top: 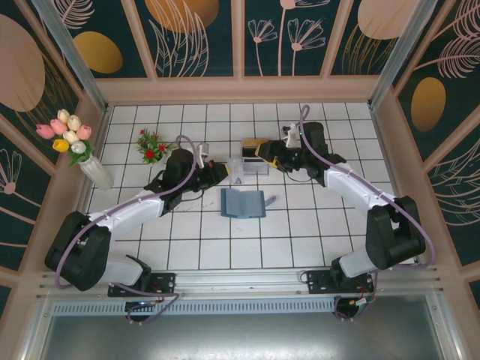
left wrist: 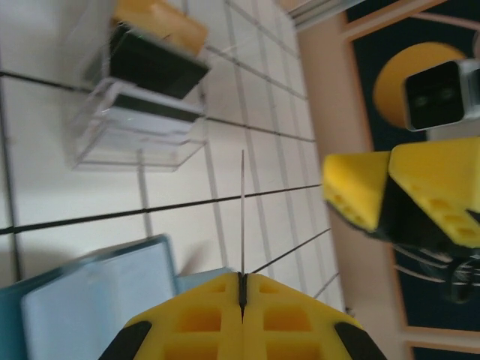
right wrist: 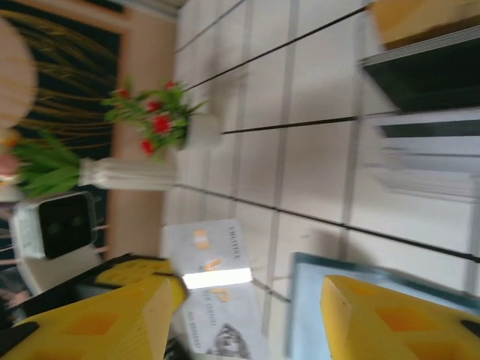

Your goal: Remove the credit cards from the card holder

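Seen from the left wrist, the left pincer (left wrist: pixel 242 291) is pressed shut on a credit card (left wrist: pixel 242 217). There the card is only a thin dark line rising straight from the seam between the yellow fingers. The right wrist camera shows what that view cannot: the card's pale grey face, with small printing and a bright stripe of glare across it, pinched at one edge.

The right pincer (right wrist: pixel 251 300) stands partly open and holds nothing. Its two yellow fingers (right wrist: pixel 112 322) are set apart, and in its own view the held card appears between them, a little ahead.

The card holder (left wrist: pixel 90 300) lies open on the white tiled worktop (top: pixel 187 240), lighter inside faces up. In the left wrist view it sits below and to the left of the left pincer's fingertips. From above, it lies just on the arm-base side of both pincers, whose tips come close together over the tiles beyond it.

Ahead of the left pincer is a small stand (left wrist: pixel 142 97) with a black insert and tan top. Beyond the right pincer are a pot of red flowers (right wrist: pixel 161 124) and a white vase (right wrist: pixel 127 174).
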Controlling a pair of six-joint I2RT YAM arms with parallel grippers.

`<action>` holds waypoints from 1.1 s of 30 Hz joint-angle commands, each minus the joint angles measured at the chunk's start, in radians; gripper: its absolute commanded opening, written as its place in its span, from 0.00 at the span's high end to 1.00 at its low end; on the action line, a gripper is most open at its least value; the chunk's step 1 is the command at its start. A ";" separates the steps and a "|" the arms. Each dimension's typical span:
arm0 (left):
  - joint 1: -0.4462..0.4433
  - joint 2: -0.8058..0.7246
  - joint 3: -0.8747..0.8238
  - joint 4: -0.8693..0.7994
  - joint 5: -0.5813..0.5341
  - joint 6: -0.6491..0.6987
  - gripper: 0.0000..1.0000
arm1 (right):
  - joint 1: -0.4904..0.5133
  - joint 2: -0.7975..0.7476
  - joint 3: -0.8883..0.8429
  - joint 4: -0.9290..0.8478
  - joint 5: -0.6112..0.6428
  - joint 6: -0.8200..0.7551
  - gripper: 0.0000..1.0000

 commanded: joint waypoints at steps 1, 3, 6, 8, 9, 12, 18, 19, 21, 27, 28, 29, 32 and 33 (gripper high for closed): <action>0.007 -0.020 0.031 0.150 0.063 -0.088 1.00 | -0.006 0.027 0.009 0.200 -0.184 0.086 0.41; 0.014 -0.019 0.027 0.191 0.091 -0.114 1.00 | -0.004 0.051 0.030 0.220 -0.215 0.099 0.40; 0.023 -0.018 0.011 0.267 0.121 -0.157 1.00 | -0.003 0.080 0.057 0.223 -0.248 0.103 0.40; 0.027 -0.015 0.002 0.317 0.137 -0.183 1.00 | 0.005 0.092 0.066 0.237 -0.270 0.105 0.40; 0.027 -0.011 -0.003 0.341 0.146 -0.194 1.00 | 0.010 0.096 0.070 0.240 -0.279 0.106 0.40; 0.028 -0.006 -0.011 0.389 0.155 -0.219 1.00 | 0.025 0.109 0.075 0.241 -0.296 0.111 0.41; 0.032 0.000 -0.011 0.382 0.150 -0.218 1.00 | 0.025 0.100 0.028 0.380 -0.340 0.197 0.57; 0.034 -0.002 -0.013 0.383 0.148 -0.220 1.00 | 0.026 0.098 0.024 0.388 -0.342 0.204 0.60; 0.036 -0.003 -0.020 0.391 0.144 -0.227 1.00 | 0.027 0.099 0.013 0.419 -0.356 0.226 0.67; 0.042 -0.005 -0.041 0.417 0.130 -0.248 1.00 | 0.030 0.096 -0.011 0.463 -0.376 0.255 0.72; 0.042 -0.004 -0.043 0.422 0.131 -0.254 1.00 | 0.030 0.096 -0.012 0.468 -0.376 0.259 0.73; 0.042 -0.002 -0.046 0.427 0.131 -0.257 1.00 | 0.031 0.095 -0.017 0.478 -0.378 0.265 0.74; 0.043 0.001 -0.050 0.436 0.134 -0.264 1.00 | 0.034 0.094 -0.015 0.486 -0.381 0.269 0.81; 0.043 0.000 -0.051 0.436 0.133 -0.264 1.00 | 0.036 0.095 -0.013 0.486 -0.382 0.268 0.83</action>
